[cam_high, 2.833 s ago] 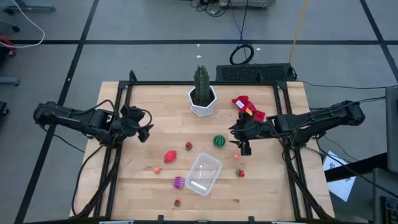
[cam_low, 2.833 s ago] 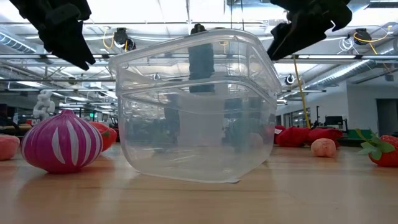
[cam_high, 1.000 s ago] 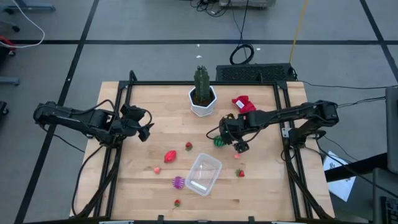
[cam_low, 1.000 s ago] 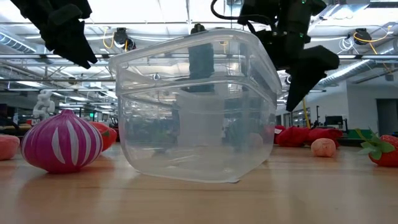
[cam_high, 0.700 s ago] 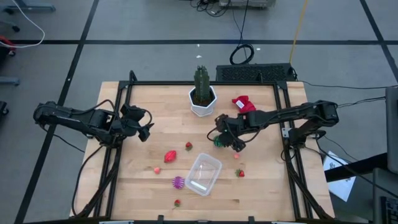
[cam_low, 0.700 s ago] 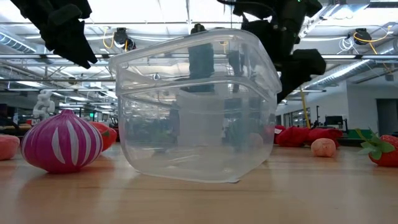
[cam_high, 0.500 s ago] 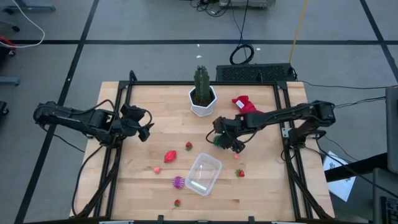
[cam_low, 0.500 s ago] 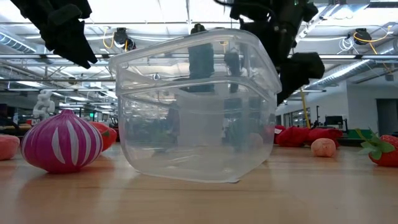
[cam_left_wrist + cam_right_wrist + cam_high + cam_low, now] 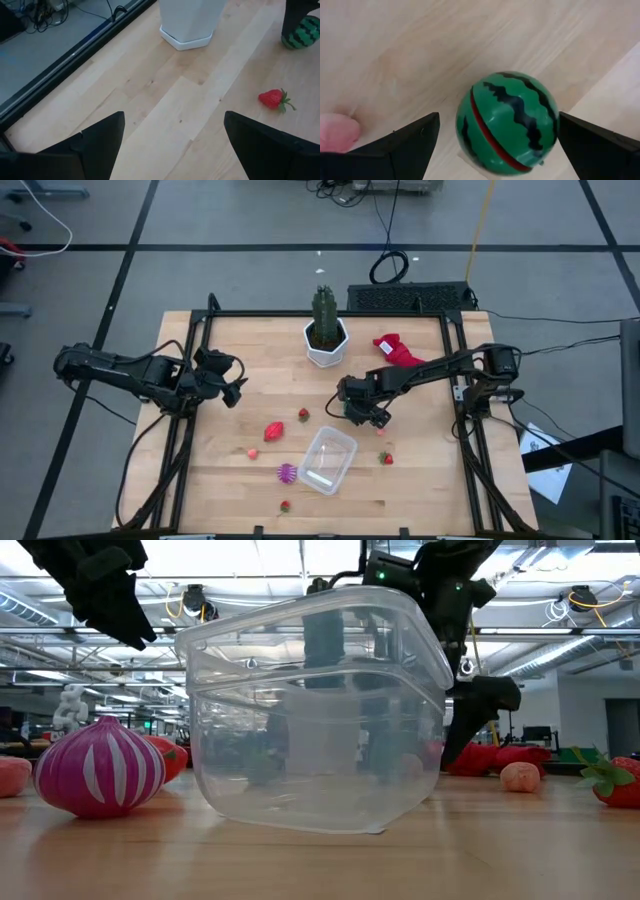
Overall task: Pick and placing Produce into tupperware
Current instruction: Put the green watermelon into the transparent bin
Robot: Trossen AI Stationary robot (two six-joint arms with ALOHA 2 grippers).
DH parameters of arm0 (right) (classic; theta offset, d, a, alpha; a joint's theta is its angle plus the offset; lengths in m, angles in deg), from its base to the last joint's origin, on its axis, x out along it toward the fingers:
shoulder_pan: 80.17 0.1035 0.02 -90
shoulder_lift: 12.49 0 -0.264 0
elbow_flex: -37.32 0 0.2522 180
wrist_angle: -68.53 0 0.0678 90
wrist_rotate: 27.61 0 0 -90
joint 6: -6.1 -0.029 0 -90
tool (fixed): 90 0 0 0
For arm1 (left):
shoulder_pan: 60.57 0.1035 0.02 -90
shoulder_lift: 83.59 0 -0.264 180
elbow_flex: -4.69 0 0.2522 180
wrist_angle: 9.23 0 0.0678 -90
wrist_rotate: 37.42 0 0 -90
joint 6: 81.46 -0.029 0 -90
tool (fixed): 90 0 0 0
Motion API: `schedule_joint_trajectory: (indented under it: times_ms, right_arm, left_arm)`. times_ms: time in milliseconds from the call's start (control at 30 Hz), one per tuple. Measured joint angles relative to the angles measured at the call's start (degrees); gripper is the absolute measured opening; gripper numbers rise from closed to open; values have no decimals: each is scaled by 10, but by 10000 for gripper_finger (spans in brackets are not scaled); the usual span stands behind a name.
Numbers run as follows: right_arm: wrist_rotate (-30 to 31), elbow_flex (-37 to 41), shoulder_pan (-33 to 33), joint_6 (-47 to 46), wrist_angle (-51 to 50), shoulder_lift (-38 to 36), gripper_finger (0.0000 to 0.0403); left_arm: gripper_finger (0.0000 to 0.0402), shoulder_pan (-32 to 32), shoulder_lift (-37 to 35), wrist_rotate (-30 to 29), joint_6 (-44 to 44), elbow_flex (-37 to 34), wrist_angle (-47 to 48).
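The right claw (image 9: 352, 406) has moved in from the right side of the table and dropped low. Now it sits right over the little watermelon (image 9: 507, 122), the green ball with dark stripes. A moment ago the ball showed beside the claw from above. Now the arm covers it there. The view from the right arm's own camera shows the ball sitting on the wood between the two dark fingers (image 9: 402, 145). The fingers are spread wide, one on each side, and they do not touch the ball yet. Nothing is held.

So the grab looks like the next step. The claw likely only needs to close on the ball and lift it.

The clear box (image 9: 326, 459) waits nearby, closer to the front edge of the table, and nothing is in it. The purple spiky piece (image 9: 287, 473), the bigger red piece (image 9: 272, 431) and a small strawberry (image 9: 386, 458) lie around it on the table (image 9: 250, 370).

The left claw (image 9: 232, 380) has not moved. It hangs over the left side of the table, open and holding nothing.
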Motion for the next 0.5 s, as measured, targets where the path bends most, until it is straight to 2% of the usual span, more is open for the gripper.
schedule_joint_trajectory:
  times_ms: [500]
  right_arm:
    - [4,0,-6,4,21,5,380]
  left_arm:
    - [349,0,0,0,0,0,0]
